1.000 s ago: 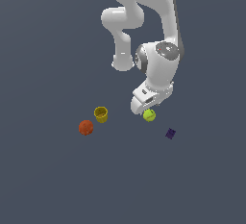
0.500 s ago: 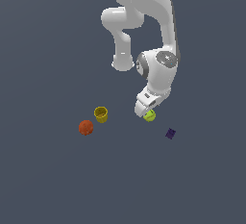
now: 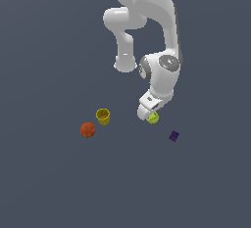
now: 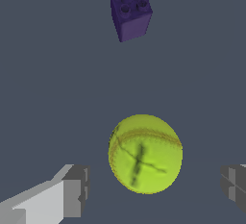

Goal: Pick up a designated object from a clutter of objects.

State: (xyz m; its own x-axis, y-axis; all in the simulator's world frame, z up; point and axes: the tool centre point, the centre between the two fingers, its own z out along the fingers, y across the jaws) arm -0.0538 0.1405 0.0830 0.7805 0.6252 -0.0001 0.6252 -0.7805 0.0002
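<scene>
The designated object, a yellow-green tennis ball [image 3: 153,118] [image 4: 145,154], lies on the dark floor, half hidden behind my gripper [image 3: 148,115] in the exterior view. In the wrist view the ball sits between my two grey fingertips [image 4: 74,191], which stand wide apart with a gap on each side; the gripper [image 4: 156,189] is open and holds nothing. The clutter also has a yellow cup [image 3: 103,116], an orange-red ball [image 3: 87,129] and a dark purple cube [image 3: 173,136] [image 4: 130,9].
The purple studded cube lies close to the ball on the exterior view's right. The cup and orange-red ball sit farther off on the exterior view's left. The white arm [image 3: 159,70] rises above the ball.
The gripper has come down toward the tennis ball and now partly covers it in the exterior view. None of the objects has moved.
</scene>
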